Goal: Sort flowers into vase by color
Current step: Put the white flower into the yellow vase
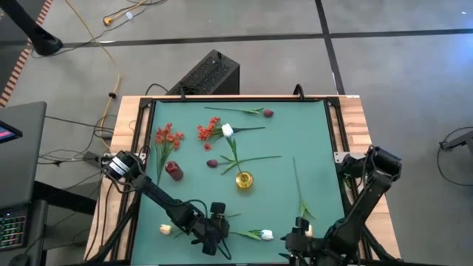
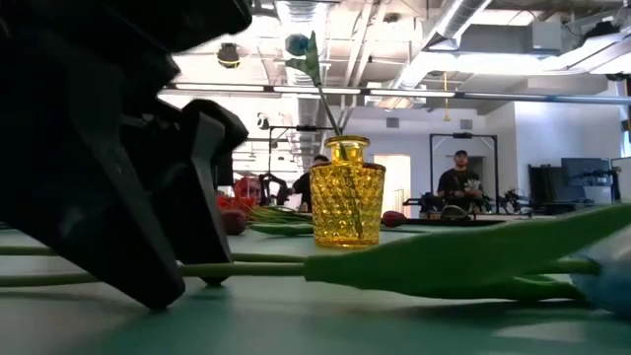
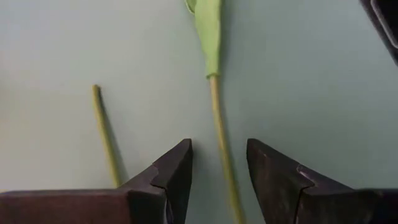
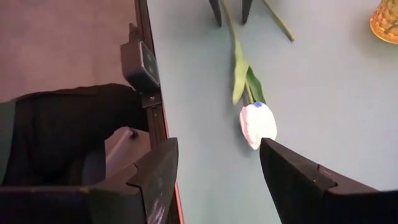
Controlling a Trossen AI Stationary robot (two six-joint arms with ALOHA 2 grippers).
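Observation:
A white tulip (image 1: 266, 235) lies on the green mat near the front edge, its head (image 4: 257, 124) toward the right and its green stem (image 3: 219, 124) running left. My left gripper (image 3: 217, 165) is low over that stem, open, one finger on each side, apart from it. My right gripper (image 4: 217, 143) hovers open just right of the tulip head (image 1: 299, 238), holding nothing. A yellow glass vase (image 1: 244, 179) mid-table holds one white tulip (image 1: 228, 130). A dark red vase (image 1: 174, 171) stands to its left.
Red-orange blossoms (image 1: 168, 137) (image 1: 209, 131) and maroon buds (image 1: 267, 113) (image 1: 213, 163) lie at the back. A cream tulip (image 1: 165, 230) lies front left, with a second stem (image 3: 106, 134) beside my left fingers. Another flower (image 1: 305, 213) lies right of centre. People stand beyond the table (image 2: 458, 182).

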